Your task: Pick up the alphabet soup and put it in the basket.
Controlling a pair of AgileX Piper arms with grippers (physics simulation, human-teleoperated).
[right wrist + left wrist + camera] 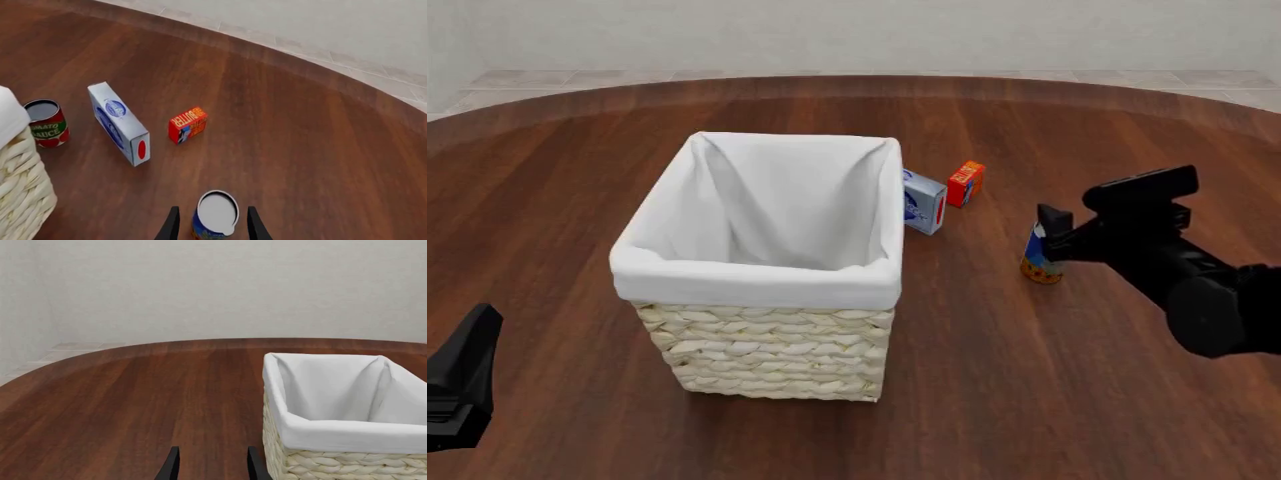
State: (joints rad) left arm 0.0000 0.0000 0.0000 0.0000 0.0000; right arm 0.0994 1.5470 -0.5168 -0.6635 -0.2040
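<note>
The alphabet soup (216, 216) is a small blue-labelled can with a grey lid, standing upright on the table to the right of the basket (754, 283). My right gripper (213, 210) is open and straddles the can, with a small gap on each side. In the front view the same gripper (1052, 238) sits just above the alphabet soup (1041, 262). The cream wicker basket with its white liner is empty. My left gripper (213, 450) is open with nothing between its fingers, low beside the basket (333, 462).
A blue-and-white box (924, 200) and an orange-red box (965, 183) lie behind the can, near the basket's far right corner. In the right wrist view a red tomato sauce can (45, 123) stands by the basket wall. The left arm (465, 378) sits at the near left.
</note>
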